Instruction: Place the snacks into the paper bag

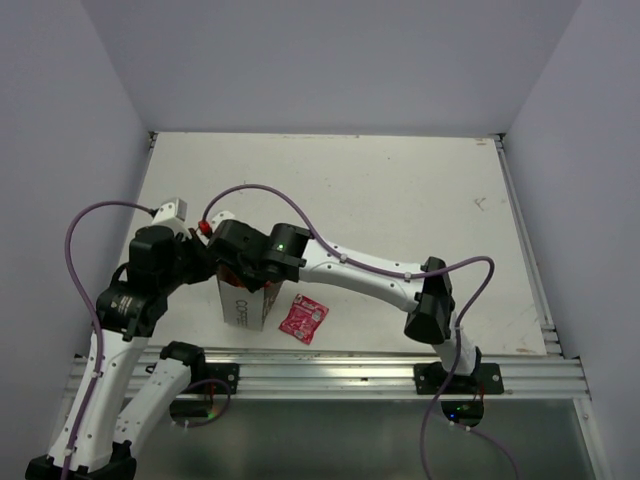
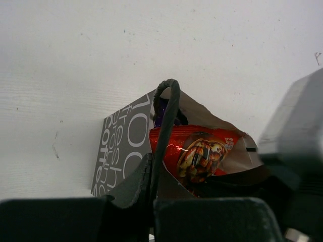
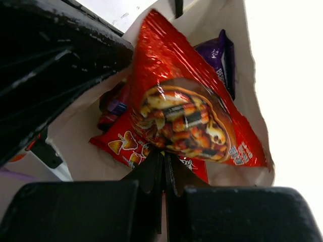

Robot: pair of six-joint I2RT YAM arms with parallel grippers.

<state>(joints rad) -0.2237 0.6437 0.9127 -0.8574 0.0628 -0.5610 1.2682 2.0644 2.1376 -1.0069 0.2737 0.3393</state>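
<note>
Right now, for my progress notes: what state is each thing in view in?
paper bag: upright, mouth open.
red chip bag: in the bag's mouth, gripped.
purple packet: inside bag.
pink sachet: flat, outside bag.
left gripper: shut on paper bag's handle.
right gripper: shut on red chip bag.

Soft, even light on the matte white surface (image 1: 400, 200), faint shadows. Right wrist view overexposed at right; glare streaks the glossy red chip bag (image 3: 166, 65).

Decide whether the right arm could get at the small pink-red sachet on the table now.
Probably not yet: its fingers are shut on the glossy red chip bag in the white paper bag. The pink-red sachet lies uncovered beside it.
</note>
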